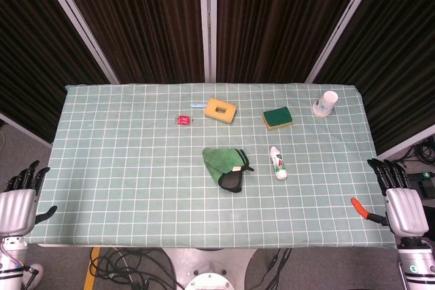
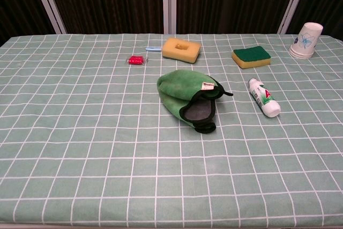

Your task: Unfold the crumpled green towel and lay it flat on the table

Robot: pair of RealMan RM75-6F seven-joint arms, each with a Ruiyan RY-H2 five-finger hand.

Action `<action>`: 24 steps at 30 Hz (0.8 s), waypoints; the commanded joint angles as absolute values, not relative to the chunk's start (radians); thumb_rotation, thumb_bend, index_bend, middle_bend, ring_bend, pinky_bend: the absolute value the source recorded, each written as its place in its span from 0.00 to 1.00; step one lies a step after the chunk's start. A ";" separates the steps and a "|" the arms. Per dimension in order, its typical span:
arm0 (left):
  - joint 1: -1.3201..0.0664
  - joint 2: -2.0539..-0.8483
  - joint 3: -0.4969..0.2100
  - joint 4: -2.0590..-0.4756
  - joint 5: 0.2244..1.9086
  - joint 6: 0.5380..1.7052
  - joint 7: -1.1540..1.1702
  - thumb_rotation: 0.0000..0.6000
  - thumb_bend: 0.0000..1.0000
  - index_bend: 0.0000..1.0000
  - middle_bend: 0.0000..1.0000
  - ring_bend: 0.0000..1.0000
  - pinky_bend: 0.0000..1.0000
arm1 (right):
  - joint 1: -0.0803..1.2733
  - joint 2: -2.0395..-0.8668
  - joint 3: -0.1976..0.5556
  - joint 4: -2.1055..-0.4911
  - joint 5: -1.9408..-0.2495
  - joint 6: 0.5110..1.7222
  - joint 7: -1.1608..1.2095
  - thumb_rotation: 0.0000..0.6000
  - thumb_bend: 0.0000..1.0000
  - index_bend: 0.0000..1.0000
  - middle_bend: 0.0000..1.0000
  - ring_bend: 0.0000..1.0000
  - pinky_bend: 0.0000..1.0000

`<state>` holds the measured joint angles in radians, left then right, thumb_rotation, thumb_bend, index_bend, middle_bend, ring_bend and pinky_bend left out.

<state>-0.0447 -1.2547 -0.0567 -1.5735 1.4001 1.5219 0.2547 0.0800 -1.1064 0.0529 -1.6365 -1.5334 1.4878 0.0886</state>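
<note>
Near the middle of the counter [image 1: 102, 168], which is covered with a pale green cloth printed with a white grid, the crumpled green towel [image 1: 224, 162] is seen lying in a folded heap. Its black edging and a grey inner face are shown toward the near side in the chest view, and a small white tag is visible on its upper fold. The towel is not touched by either robot hand.

Just to the right of the towel, a white plastic bottle with a red and green label [image 1: 277, 162] is laid on its side. Toward the far edge, 4 further items are placed: a small red wrapped object [image 1: 183, 120], a yellow rectangular sponge with a hollow centre [image 1: 220, 109], a green-topped yellow scouring sponge [image 1: 277, 118] and, at the far right, a white paper cup turned upside down [image 1: 326, 103]. A small light blue object is seen just to the left of the yellow sponge; its kind cannot be told.

At the near left corner, the left robot hand [image 1: 19, 202] is shown beside the counter edge with fingers apart and nothing held. At the near right corner, the right robot hand [image 1: 401, 202] is likewise spread and empty. An orange cover is seen on the thumb tip of the right robot hand.
</note>
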 commanded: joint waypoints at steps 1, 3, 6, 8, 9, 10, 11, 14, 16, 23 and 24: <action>-0.043 -1.252 -0.055 -1.577 1.400 1.521 0.255 1.00 0.07 0.23 0.18 0.18 0.24 | 0.079 -1.107 0.051 -1.636 -1.536 1.489 0.092 0.74 0.18 0.07 0.07 0.00 0.00; -0.041 -1.251 -0.055 -1.580 1.400 1.525 0.256 1.00 0.07 0.23 0.18 0.18 0.24 | 0.078 -1.108 0.048 -1.633 -1.540 1.490 0.097 0.74 0.19 0.07 0.07 0.00 0.00; -0.035 -1.247 -0.053 -1.584 1.403 1.531 0.255 1.00 0.07 0.23 0.18 0.18 0.24 | 0.078 -1.108 0.045 -1.629 -1.548 1.491 0.106 0.73 0.18 0.07 0.07 0.00 0.00; -0.032 -1.246 -0.052 -1.589 1.405 1.536 0.254 1.00 0.07 0.23 0.18 0.18 0.24 | 0.079 -1.108 0.045 -1.627 -1.556 1.493 0.113 0.74 0.18 0.07 0.07 0.00 0.00; -0.032 -1.246 -0.052 -1.590 1.405 1.537 0.254 1.00 0.07 0.23 0.18 0.18 0.24 | 0.080 -1.108 0.045 -1.626 -1.560 1.494 0.115 0.74 0.19 0.07 0.07 0.00 0.00; -0.032 -1.246 -0.052 -1.590 1.406 1.537 0.254 1.00 0.07 0.23 0.18 0.18 0.24 | 0.082 -1.107 0.046 -1.625 -1.563 1.495 0.118 0.74 0.19 0.07 0.07 0.00 0.00; -0.033 -1.246 -0.053 -1.590 1.408 1.537 0.254 1.00 0.07 0.23 0.18 0.18 0.24 | 0.086 -1.107 0.049 -1.625 -1.568 1.495 0.123 0.74 0.19 0.07 0.07 0.00 0.00; -0.035 -1.246 -0.055 -1.591 1.410 1.537 0.256 1.00 0.07 0.23 0.18 0.18 0.24 | 0.109 -1.106 0.057 -1.629 -1.589 1.484 0.127 0.76 0.18 0.09 0.08 0.00 0.00; -0.034 -1.246 -0.056 -1.592 1.413 1.540 0.255 1.00 0.07 0.23 0.18 0.18 0.24 | 0.132 -1.108 0.063 -1.633 -1.604 1.466 0.125 0.80 0.18 0.11 0.08 0.00 0.00; -0.027 -1.241 -0.053 -1.597 1.422 1.551 0.255 1.00 0.07 0.23 0.18 0.18 0.24 | 0.294 -1.185 0.111 -1.648 -1.603 1.274 0.052 0.97 0.18 0.26 0.12 0.02 0.00; -0.026 -1.239 -0.052 -1.598 1.423 1.552 0.255 1.00 0.07 0.23 0.18 0.18 0.24 | 0.319 -1.204 0.118 -1.643 -1.595 1.240 0.043 0.97 0.18 0.27 0.11 0.02 0.00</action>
<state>-0.0264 -1.2391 -0.0524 -1.5973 1.4221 1.5521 0.2547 0.2474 -1.1541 0.0918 -1.6435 -1.6101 1.3270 0.0816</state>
